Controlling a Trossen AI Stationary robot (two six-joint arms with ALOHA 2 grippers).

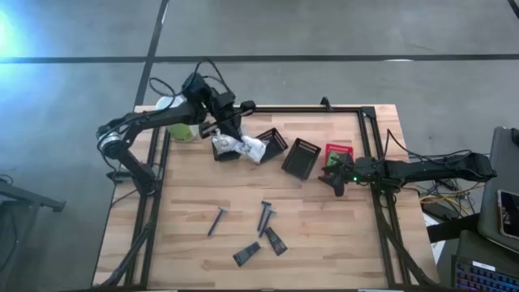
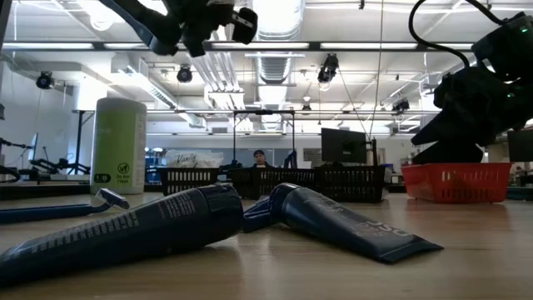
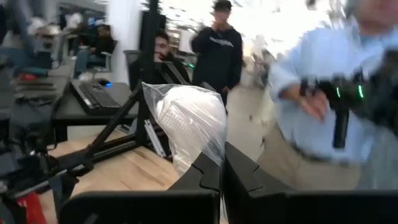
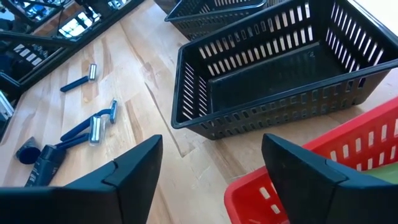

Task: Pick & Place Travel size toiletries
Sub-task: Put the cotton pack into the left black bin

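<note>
High view: left gripper [image 1: 229,123] raised at upper centre-left of frame, above the far-left black basket [image 1: 229,151], pinching a white crinkly packet [image 1: 229,145]; more white packets [image 1: 253,148] heaped in and beside that basket. Left wrist view, centre of frame: the same white crinkly packet [image 3: 189,127] standing up from between the two dark fingers [image 3: 200,180], pressed together on its lower edge, with people in the room blurred behind.

Right gripper [image 1: 336,180] at right of centre in the high view, low beside the red basket [image 1: 339,152]. Right wrist view: fingers [image 4: 140,163] spread wide, nothing between them, red basket rim [image 4: 292,186] at lower right, a black slotted basket [image 4: 273,81] just beyond, empty as far as seen.

Lower centre of the high view, well apart from both grippers: two dark tubes [image 1: 246,255] lying flat on the wooden table [image 1: 186,195], razors [image 1: 217,221] just above them. Low view, foreground: two dark tubes [image 2: 350,221] lying on their sides, caps near each other at centre frame, a blue razor [image 2: 62,208] at left. Pale-green canister [image 2: 117,146] upright at left of the low view, at the table's far side.
</note>
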